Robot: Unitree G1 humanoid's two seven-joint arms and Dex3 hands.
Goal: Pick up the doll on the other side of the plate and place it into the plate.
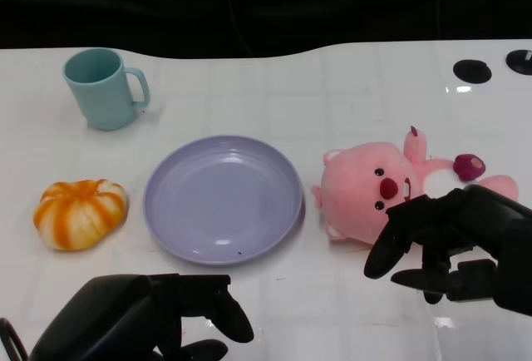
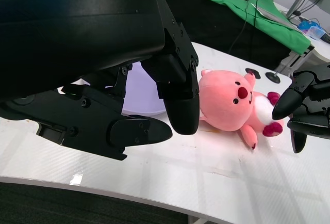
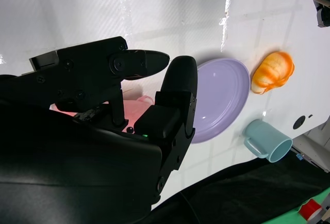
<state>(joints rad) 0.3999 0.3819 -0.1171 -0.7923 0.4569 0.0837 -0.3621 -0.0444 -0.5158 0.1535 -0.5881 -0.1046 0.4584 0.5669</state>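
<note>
My right hand hung shut, fingers together, holding nothing, just over the near edge of the pink plush doll w/ red nose. Doll lay on its back on the white table, just right of the round lilac plate, not touching it. Its long axis ran left-right, head toward plate, feet away. My fingers hid part of its body; touching or not, couldn't tell. My left hand sat near the plate's front rim, empty, fingers together, partly cut off by frame. Left of the plate: orange-and-white plush pumpkin, teal ceramic mug further back.
</note>
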